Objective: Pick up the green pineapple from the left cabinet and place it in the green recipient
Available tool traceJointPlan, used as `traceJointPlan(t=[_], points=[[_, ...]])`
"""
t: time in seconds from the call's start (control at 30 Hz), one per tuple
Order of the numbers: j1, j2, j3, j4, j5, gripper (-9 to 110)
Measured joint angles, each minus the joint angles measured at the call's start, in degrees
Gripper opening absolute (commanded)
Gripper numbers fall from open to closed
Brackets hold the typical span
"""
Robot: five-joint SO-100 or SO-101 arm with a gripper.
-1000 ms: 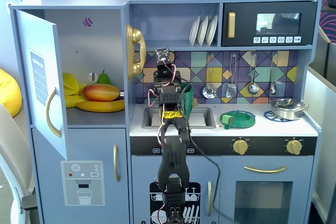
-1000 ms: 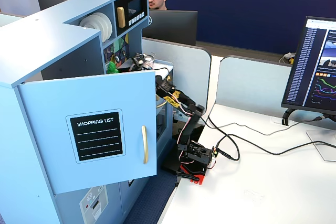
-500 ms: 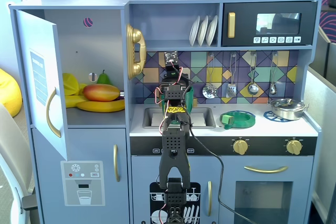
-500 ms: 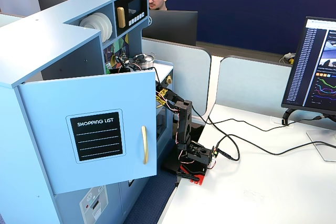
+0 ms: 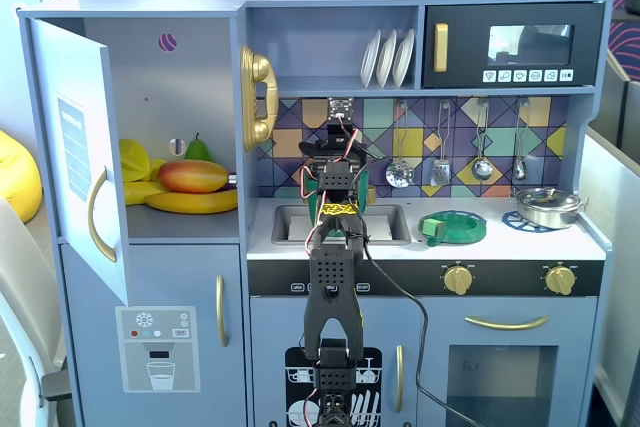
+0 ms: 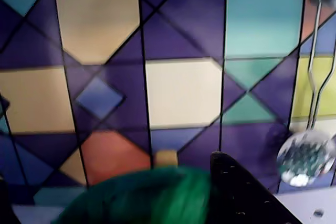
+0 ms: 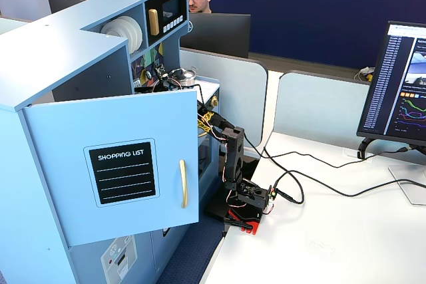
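Risk sits in the blur: your gripper seems closed on something green, probably the green pineapple, though its hold is unclear. Jerk it near the backsplash and it may drop into the sink.

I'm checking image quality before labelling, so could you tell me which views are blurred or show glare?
Wrist view: soft throughout, with the green shape at the bottom smeared. A fixed view: sharp, with glare on the microwave window. The other fixed view: sharp, evenly lit, with a bright monitor.
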Motion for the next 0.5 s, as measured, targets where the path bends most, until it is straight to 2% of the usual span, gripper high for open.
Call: traceJointPlan(t=[0.17,0.33,0.5], points=[[0.1,9.5,11.2,-0.1,0.3,45],[-1.7,30.2,32.0,0.8,0.3,43],[-2.9,52.8,53.2,9.1,0.3,43]])
